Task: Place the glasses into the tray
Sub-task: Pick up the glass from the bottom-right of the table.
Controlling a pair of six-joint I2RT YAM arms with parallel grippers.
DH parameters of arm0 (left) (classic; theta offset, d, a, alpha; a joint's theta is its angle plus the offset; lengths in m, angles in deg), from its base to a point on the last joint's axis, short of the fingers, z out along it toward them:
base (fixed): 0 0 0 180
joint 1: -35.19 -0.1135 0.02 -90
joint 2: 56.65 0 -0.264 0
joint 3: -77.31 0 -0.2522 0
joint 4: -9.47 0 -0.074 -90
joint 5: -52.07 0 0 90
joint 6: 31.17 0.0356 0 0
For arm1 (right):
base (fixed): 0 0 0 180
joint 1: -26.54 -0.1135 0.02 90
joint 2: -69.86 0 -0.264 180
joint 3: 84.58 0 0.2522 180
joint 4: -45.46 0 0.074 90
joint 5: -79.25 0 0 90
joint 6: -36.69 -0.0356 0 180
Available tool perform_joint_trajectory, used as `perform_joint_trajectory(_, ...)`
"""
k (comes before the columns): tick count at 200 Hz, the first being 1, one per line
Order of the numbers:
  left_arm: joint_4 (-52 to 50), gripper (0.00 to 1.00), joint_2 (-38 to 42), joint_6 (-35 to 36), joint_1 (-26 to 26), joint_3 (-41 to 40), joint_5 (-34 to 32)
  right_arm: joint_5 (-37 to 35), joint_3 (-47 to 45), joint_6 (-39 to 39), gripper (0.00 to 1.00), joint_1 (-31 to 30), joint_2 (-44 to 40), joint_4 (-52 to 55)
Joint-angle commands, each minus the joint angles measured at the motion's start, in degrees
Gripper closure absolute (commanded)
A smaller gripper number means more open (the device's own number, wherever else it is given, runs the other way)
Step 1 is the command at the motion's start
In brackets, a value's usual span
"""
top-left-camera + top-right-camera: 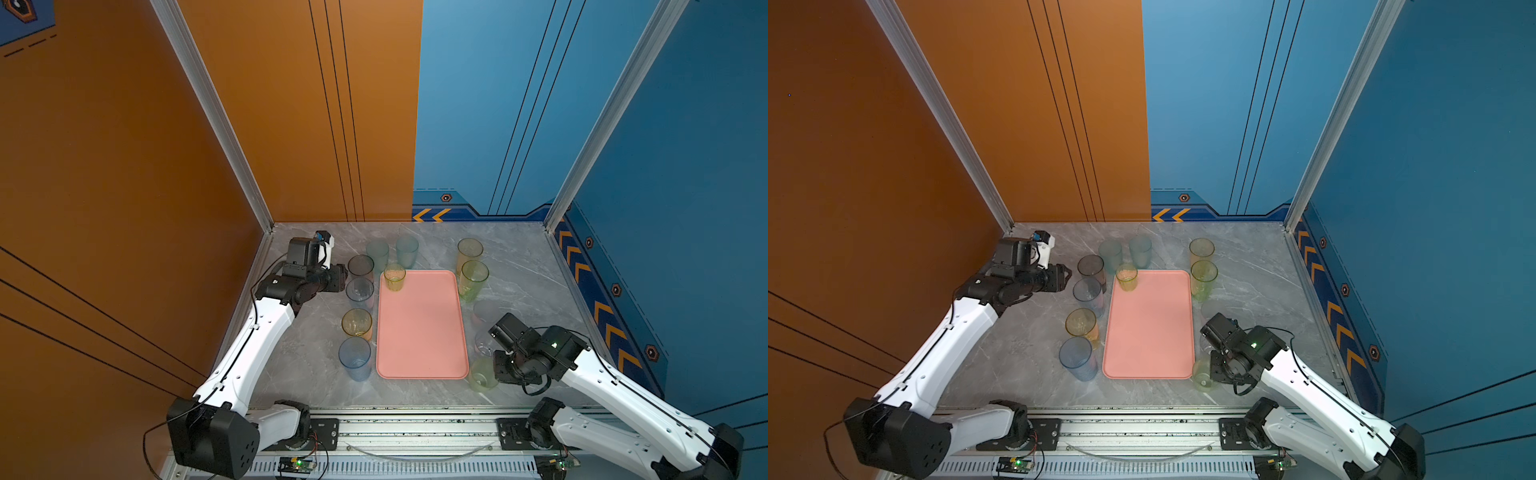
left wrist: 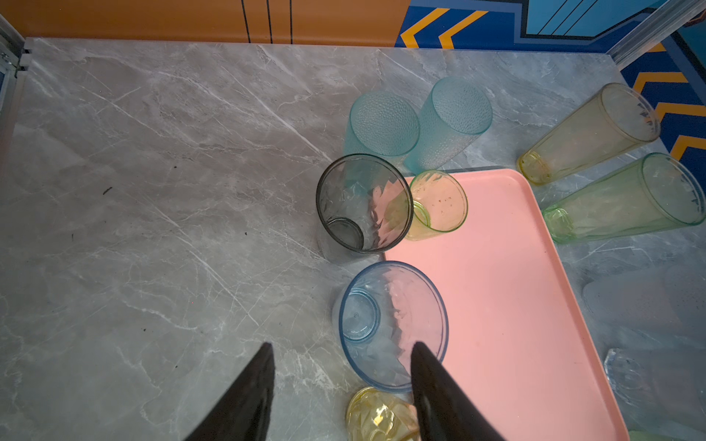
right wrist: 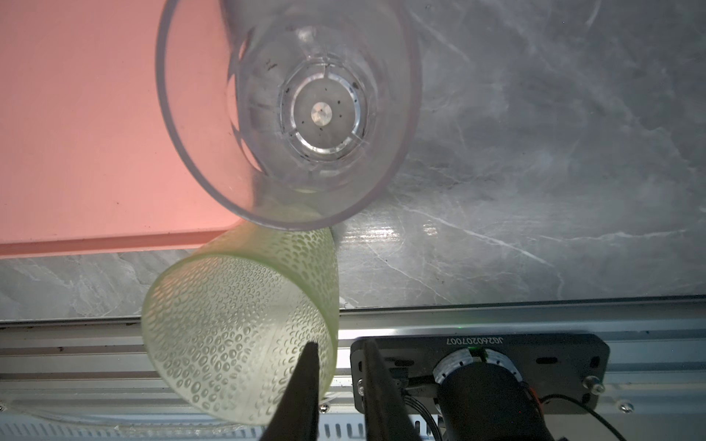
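- Glasses (image 1: 354, 357) stand around the tray (image 1: 422, 332); nearest, green dimpled glass (image 3: 237, 324), right gripper (image 3: 340, 342) narrow astride its wall, grip uncertain.
- Likely light, stiff, slick; pinch wall at rim.
- Farther: left gripper (image 2: 342, 343) wide, empty; yellow glass (image 2: 437, 204) inside tray, far corner.

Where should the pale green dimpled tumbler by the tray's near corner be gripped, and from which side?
The pale green dimpled tumbler stands upright, mouth open; the clear tumbler crowds its far side, the tray its left side. Probably pinch the rim wall from above on its free right side, one finger inside.
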Motion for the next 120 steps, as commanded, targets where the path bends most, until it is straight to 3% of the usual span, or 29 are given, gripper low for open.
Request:
perform_joint_trajectory(1,0.7,0.42,-0.5,0.8,0.2,-0.5,0.4,0.9,-0.9,1.4,0.80,1.4,0.8,-1.5)
perform_joint_trajectory(120,0.3,0.42,-0.2,0.9,0.1,-0.4,0.2,2.0,-1.3,2.7,0.88,1.8,2.9,-3.7)
